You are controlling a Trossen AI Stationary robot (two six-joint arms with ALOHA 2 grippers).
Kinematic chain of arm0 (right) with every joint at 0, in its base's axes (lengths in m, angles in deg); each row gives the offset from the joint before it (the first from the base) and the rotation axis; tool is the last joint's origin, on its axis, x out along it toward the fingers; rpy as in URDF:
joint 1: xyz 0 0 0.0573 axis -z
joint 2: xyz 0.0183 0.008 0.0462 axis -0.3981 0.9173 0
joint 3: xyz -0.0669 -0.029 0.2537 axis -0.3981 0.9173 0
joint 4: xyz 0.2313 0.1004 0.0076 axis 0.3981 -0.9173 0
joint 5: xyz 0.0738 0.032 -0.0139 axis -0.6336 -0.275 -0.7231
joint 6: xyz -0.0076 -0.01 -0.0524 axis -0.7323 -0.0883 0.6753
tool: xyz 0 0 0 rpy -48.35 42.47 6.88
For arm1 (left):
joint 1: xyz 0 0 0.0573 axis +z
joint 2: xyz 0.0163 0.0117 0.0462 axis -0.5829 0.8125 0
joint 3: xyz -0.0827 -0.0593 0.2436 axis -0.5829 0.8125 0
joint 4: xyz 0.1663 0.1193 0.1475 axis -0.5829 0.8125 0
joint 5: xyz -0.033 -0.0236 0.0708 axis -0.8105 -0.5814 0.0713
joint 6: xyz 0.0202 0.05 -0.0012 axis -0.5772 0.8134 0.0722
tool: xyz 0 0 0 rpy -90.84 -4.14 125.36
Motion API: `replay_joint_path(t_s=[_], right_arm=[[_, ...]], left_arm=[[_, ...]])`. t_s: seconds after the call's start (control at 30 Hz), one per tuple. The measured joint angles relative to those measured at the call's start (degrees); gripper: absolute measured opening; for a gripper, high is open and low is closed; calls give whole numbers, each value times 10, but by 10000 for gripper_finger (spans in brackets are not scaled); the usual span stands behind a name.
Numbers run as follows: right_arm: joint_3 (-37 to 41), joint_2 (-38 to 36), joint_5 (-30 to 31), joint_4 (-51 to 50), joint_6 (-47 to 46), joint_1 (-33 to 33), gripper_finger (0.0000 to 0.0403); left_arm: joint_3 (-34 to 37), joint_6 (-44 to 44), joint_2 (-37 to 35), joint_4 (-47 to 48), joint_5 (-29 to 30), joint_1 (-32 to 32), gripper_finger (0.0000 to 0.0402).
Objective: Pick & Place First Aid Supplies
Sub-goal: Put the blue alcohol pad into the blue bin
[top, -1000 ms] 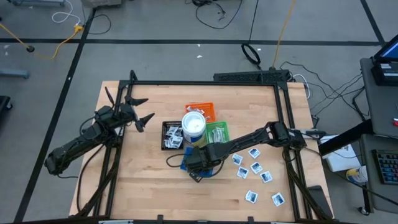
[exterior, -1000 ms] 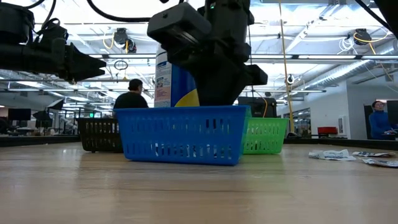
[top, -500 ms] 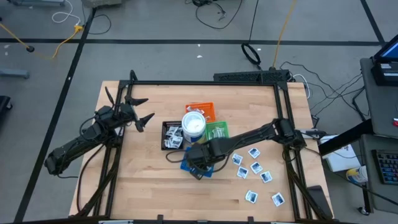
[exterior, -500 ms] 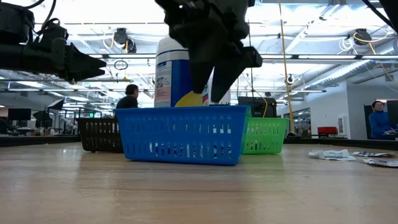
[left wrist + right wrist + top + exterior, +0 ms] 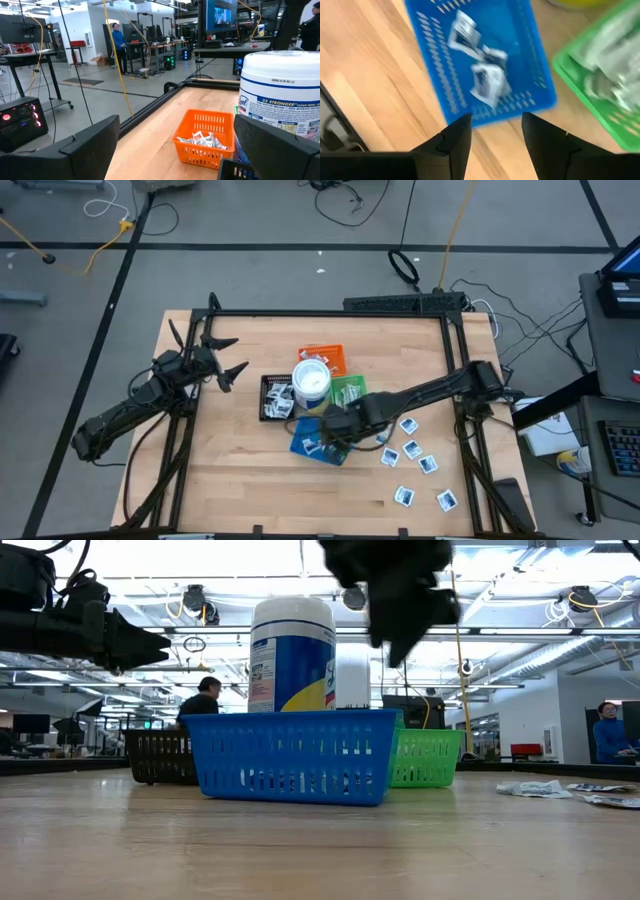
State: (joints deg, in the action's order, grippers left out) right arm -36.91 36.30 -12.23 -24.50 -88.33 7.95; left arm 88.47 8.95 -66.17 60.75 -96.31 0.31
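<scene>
The first aid supplies are small white packets. A few lie in the blue tray point(image 5: 480, 60) as a loose cluster point(image 5: 487, 80), and several more lie on the wood point(image 5: 410, 450) at the table's right. My right gripper point(image 5: 492, 125) hangs open above the blue tray's near end point(image 5: 318, 442), pointing steeply down with nothing between its fingers. In the low view it point(image 5: 395, 600) is well above the tray point(image 5: 290, 755). My left gripper point(image 5: 228, 358) waits open and level at the table's left, clear of everything.
A white tub with a blue band point(image 5: 311, 383) stands behind the blue tray. Around it are an orange tray point(image 5: 325, 357), a green tray point(image 5: 350, 392) and a black tray point(image 5: 275, 397), each with packets inside. Bare wood lies along the near edge and on the left.
My right gripper has risen out of the blue tray and drawn back toward the table's right edge. Its fingers stand apart and empty now. The packets stay in the tray.
</scene>
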Motion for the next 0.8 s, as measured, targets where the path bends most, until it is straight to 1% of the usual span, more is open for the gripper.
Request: replay_joint_path(t_s=[0.17,0.33,0.63,0.8], right_arm=[[129,-94,3,56,-3,0,167],[237,-180,31,61,-7,0,167],[392,-299,32,62,-19,0,166],[465,-362,32,61,-24,0,166]], left_arm=[[0,0,0,0,0,0,397],[0,0,0,0,0,0,397],[0,0,0,0,0,0,397],[0,0,0,0,0,0,397]])
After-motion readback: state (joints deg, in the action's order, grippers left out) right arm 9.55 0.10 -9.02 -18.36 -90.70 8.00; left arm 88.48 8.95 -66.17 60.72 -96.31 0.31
